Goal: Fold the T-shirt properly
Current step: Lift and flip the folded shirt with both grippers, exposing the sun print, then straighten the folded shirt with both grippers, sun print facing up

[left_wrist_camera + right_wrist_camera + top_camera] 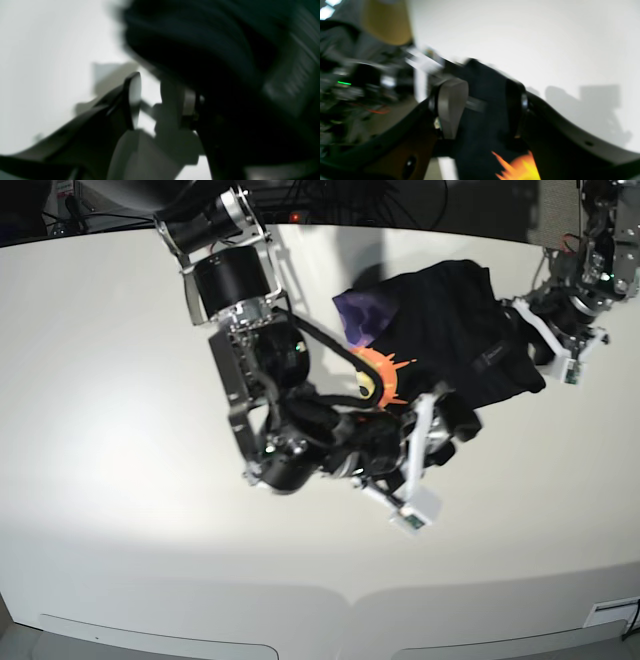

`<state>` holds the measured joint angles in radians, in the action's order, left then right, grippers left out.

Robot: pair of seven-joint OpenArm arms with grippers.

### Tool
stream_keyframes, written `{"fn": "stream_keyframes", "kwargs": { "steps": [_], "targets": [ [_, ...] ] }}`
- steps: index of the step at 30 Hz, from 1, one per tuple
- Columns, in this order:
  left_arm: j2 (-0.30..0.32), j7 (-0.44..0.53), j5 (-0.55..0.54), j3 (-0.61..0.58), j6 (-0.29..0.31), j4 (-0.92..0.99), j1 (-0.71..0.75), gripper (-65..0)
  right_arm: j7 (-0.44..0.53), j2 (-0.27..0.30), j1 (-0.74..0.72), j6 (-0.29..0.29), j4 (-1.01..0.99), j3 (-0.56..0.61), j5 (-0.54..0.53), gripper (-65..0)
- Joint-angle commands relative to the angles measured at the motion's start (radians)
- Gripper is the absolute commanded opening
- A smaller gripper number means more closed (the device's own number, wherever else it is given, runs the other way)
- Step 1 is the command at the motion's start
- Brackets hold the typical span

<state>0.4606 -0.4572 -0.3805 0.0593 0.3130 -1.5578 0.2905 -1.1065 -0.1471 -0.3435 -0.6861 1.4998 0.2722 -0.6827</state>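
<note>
both tools are part open near the big black cloth t-shirt (450, 330), right tool (482, 105) and left tool (535, 330), with it lying on the white worktop (120, 430).

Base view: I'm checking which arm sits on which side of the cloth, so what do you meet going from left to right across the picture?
Right arm → right gripper → T-shirt → left gripper, at the shirt's right edge.

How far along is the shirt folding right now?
It looks partly folded: the black cloth T-shirt lies flat in a folded strip, its orange print partly showing. In hand: the right hand is part open above it; the left hand is at its far edge, also part open. Further folding remains.
</note>
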Motion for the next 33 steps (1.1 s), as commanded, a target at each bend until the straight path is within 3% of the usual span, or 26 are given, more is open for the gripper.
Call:
{"fn": "stream_keyframes", "kwargs": {
  "steps": [1,5,9,12,18,20,23,24,26,31,33],
  "targets": [
    [0.024,0.021,-0.013,0.006,-0.001,-0.042,-0.011,-42.0,0.024,-0.01,-0.028,-0.006,0.019,-0.029,-0.024,-36.4],
    [0.045,0.016,0.0,0.006,-0.006,-0.098,-0.011,-42.0,0.02,0.056,-0.03,-0.005,0.019,-0.1,-0.027,-36.4],
    [0.045,0.016,0.097,0.007,-0.034,-0.108,-0.011,-42.0,0.013,0.135,-0.029,-0.005,0.019,-0.109,-0.027,-36.4],
    [0.048,0.019,0.184,0.007,-0.146,-0.109,-0.011,-42.0,0.014,0.174,-0.024,-0.005,0.019,-0.109,-0.027,-36.4],
    [0.069,0.029,0.275,0.007,-0.422,-0.148,-0.011,-42.0,0.021,0.177,-0.016,-0.005,0.019,-0.108,-0.026,-36.4],
    [0.069,0.008,0.215,0.007,-0.431,-0.174,-0.005,-46.9,0.031,0.172,-0.016,-0.005,0.019,-0.108,-0.027,-41.2],
    [0.064,0.006,0.066,0.007,-0.414,-0.223,0.029,-63.9,0.055,0.156,-0.016,-0.005,0.018,-0.107,-0.023,-57.6],
    [0.054,0.005,0.036,0.007,-0.412,-0.247,0.046,-65.0,0.068,0.154,-0.016,-0.005,0.014,-0.106,-0.023,-63.8],
    [0.018,0.005,0.028,0.007,-0.411,-0.299,0.093,-65.0,0.099,0.156,-0.016,-0.006,0.0,-0.105,-0.01,-65.0],
    [-0.091,0.006,0.031,0.007,-0.41,-0.407,0.231,-65.0,0.269,0.155,-0.016,-0.006,-0.077,-0.059,0.137,-65.0],
    [-0.14,0.01,0.031,0.007,-0.377,-0.43,0.279,-65.0,0.323,0.155,-0.017,-0.006,-0.113,-0.02,0.179,-65.0]
  ]
}}
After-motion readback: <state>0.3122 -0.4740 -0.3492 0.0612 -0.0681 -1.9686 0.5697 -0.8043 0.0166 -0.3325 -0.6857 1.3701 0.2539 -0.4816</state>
